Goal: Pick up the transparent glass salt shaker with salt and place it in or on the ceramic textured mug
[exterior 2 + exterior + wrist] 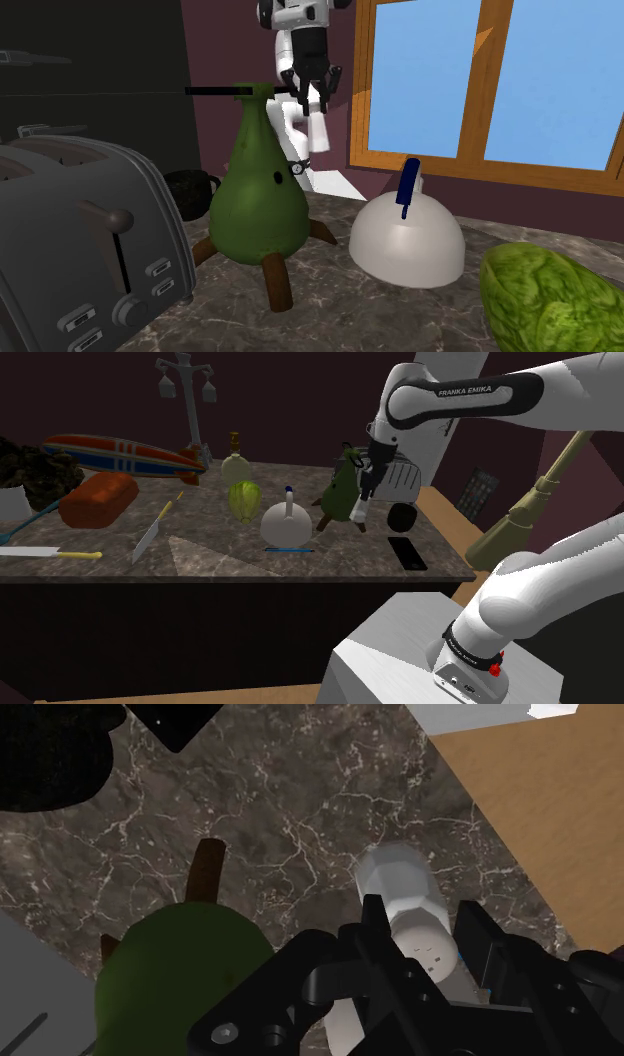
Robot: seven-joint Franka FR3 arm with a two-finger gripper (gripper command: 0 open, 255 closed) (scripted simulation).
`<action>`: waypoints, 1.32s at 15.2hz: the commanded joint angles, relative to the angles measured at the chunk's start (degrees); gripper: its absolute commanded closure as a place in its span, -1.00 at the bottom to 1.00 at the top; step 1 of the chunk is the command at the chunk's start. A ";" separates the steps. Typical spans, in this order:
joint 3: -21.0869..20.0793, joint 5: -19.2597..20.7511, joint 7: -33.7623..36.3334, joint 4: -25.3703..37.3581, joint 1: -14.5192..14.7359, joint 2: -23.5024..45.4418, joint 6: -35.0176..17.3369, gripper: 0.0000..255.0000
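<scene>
White faceted salt shaker (pixel 395 879), clasped by the black end effector (pixel 420 909) above the marbled table (pixel 300 814) beside the green pear-shaped figure (pixel 180 964), should be kept upright, carried over the black mug (pixel 402 517) at the shoulder view's right, and lowered centred.

A kitchen: toaster (pixel 80 245), knife (pixel 148 538), marble counter (pixel 225 559).

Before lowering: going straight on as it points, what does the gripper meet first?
Probably bare marble counter, touched first by the salt shaker the gripper holds; the green legged vessel sits just beside that line.
</scene>
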State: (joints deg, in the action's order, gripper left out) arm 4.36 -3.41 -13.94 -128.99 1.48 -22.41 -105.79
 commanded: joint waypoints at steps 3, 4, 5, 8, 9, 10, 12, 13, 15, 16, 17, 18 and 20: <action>-0.09 0.03 0.29 2.41 0.04 -0.29 2.71 1.00; 0.89 0.45 -1.06 2.66 -0.53 -0.37 3.13 1.00; 1.87 0.87 -2.40 2.97 -1.08 -0.39 3.54 1.00; 4.84 2.09 -6.47 4.27 -2.71 -0.07 4.74 1.00; 5.83 2.47 -7.84 4.83 -3.23 0.17 5.13 1.00; 6.82 2.84 -9.21 5.46 -3.74 0.47 5.52 1.00; 8.83 3.51 -11.98 6.90 -4.72 1.27 6.27 1.00; 9.83 3.80 -13.38 7.71 -5.20 1.76 6.64 1.00; 11.84 4.29 -16.20 9.53 -6.11 2.93 7.37 1.00; 12.84 4.48 -17.63 10.54 -6.55 3.62 7.74 1.00; 13.84 4.63 -19.07 11.60 -7.00 4.37 8.11 1.00; 14.84 4.73 -20.53 12.74 -7.43 5.18 8.48 1.00; 16.84 4.79 -23.50 15.20 -8.29 7.01 9.23 1.00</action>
State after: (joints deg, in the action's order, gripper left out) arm 20.02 1.17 -35.60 -114.83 -6.23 -16.06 -96.99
